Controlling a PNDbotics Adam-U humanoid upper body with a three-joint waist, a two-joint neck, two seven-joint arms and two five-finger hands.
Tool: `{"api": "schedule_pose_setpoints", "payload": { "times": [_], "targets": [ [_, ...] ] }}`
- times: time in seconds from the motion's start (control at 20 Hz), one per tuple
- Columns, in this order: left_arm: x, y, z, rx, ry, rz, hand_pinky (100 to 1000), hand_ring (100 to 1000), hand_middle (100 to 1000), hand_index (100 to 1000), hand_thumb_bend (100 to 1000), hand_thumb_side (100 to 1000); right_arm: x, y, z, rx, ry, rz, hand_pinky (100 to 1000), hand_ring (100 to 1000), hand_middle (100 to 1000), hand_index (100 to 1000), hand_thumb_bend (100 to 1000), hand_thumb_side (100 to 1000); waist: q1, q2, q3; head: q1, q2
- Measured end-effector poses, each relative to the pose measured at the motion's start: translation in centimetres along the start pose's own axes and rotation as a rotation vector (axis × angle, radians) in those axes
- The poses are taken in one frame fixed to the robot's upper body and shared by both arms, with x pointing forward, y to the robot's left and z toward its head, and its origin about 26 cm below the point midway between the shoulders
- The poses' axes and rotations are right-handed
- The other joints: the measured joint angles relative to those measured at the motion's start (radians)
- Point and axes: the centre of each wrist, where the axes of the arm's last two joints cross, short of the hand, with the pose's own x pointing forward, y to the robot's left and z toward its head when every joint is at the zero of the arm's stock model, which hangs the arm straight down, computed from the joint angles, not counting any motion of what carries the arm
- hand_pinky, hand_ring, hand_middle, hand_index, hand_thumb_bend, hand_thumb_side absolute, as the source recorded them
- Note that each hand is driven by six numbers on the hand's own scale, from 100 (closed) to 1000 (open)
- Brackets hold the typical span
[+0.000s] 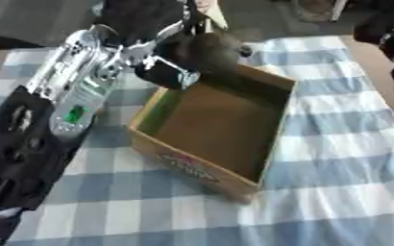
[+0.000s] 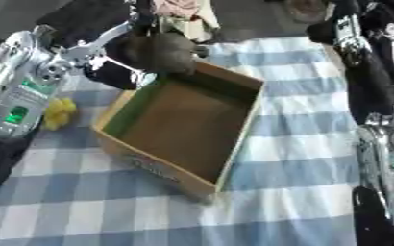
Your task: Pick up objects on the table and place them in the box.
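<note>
Nearest us, our left arm [image 1: 62, 103] ran black and silver up the left side, a green patch on its casing. We had our left hand [image 1: 173, 62] above the far left corner of the cardboard box [image 1: 210, 158], fingers curled round a dark grey, blurred object [image 1: 213, 54] that hung over the box's far rim. That box sat askew on the blue-and-white checked cloth [image 1: 335, 144], its brown floor bare and its left inner wall green. A yellow thing [image 2: 59, 113] lay on the cloth just left of the box. Our right arm [image 2: 377, 120] came down the right edge; we could not tell how its hand was held.
</note>
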Motion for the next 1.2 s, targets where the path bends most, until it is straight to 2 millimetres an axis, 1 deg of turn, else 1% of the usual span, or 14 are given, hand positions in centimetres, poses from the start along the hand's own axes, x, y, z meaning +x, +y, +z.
{"api": "schedule_pose_setpoints", "payload": {
  "times": [0.1, 0.15, 0.2, 0.3, 0.35, 0.75, 0.8, 0.85, 0.9, 1.0, 1.15, 1.2],
  "targets": [
    [0.1, -0.5, -0.2, -0.004, -0.005, -0.002, 399, 490, 381, 378, 100, 246, 0.1, 0.0, 0.0, 0.000, -0.003, -0.001, 711, 632, 462, 770, 100, 551, 0.000, 0.000, 0.000, 0.000, 0.000],
    [0.1, -0.7, -0.3, -0.006, -0.008, 0.000, 400, 489, 386, 408, 100, 246, 0.1, 0.0, 0.0, -0.001, -0.005, -0.002, 710, 625, 456, 768, 100, 556, 0.000, 0.000, -0.002, 0.000, 0.000],
    [0.3, -1.0, -0.4, -0.007, -0.012, 0.006, 400, 489, 386, 408, 100, 246, 0.1, 0.0, 0.0, -0.003, -0.006, -0.003, 710, 625, 456, 768, 100, 556, 0.000, 0.001, -0.005, 0.000, 0.000],
    [0.9, -1.8, -0.6, -0.007, -0.026, 0.027, 399, 488, 385, 436, 100, 247, 0.2, 0.1, 0.0, -0.013, -0.008, -0.007, 710, 622, 453, 767, 100, 551, -0.001, 0.001, -0.007, 0.001, -0.001],
    [1.2, -2.1, -0.8, -0.002, -0.033, 0.035, 406, 493, 391, 467, 100, 246, 0.2, 0.1, 0.0, -0.018, -0.010, -0.010, 709, 623, 454, 768, 100, 544, -0.001, 0.002, -0.009, 0.002, -0.001],
    [2.7, -4.5, -1.5, -0.044, -0.071, 0.077, 405, 494, 393, 494, 100, 244, 0.4, 0.2, 0.0, -0.032, -0.025, -0.012, 710, 624, 454, 768, 100, 549, -0.003, 0.004, -0.009, 0.004, -0.003],
    [2.8, -4.6, -1.6, -0.050, -0.074, 0.082, 412, 499, 404, 521, 100, 244, 0.4, 0.2, 0.0, -0.033, -0.025, -0.012, 711, 625, 454, 769, 100, 551, -0.003, 0.004, -0.008, 0.004, -0.003],
    [2.9, -4.8, -1.6, -0.056, -0.077, 0.085, 412, 499, 404, 521, 100, 244, 0.4, 0.2, 0.0, -0.033, -0.024, -0.013, 711, 625, 454, 769, 100, 551, -0.003, 0.004, -0.008, 0.004, -0.003],
    [3.0, -4.9, -1.5, -0.061, -0.079, 0.089, 439, 522, 434, 556, 100, 246, 0.4, 0.2, 0.0, -0.033, -0.024, -0.013, 712, 625, 454, 769, 100, 551, -0.003, 0.004, -0.007, 0.004, -0.003],
    [3.3, -5.2, -1.6, -0.083, -0.085, 0.088, 461, 545, 458, 585, 100, 250, 0.4, 0.2, 0.0, -0.032, -0.024, -0.013, 712, 625, 454, 769, 100, 553, -0.003, 0.004, -0.005, 0.004, -0.003],
    [3.5, -5.5, -1.6, -0.126, -0.084, 0.066, 461, 545, 458, 585, 100, 250, 0.4, 0.2, 0.0, -0.032, -0.023, -0.013, 712, 625, 454, 769, 100, 553, -0.003, 0.004, -0.005, 0.004, -0.003],
    [3.5, -5.5, -1.6, -0.137, -0.082, 0.060, 559, 646, 564, 710, 100, 263, 0.4, 0.2, 0.0, -0.032, -0.023, -0.013, 713, 625, 454, 769, 100, 557, -0.003, 0.004, -0.004, 0.004, -0.003]
  ]
}}
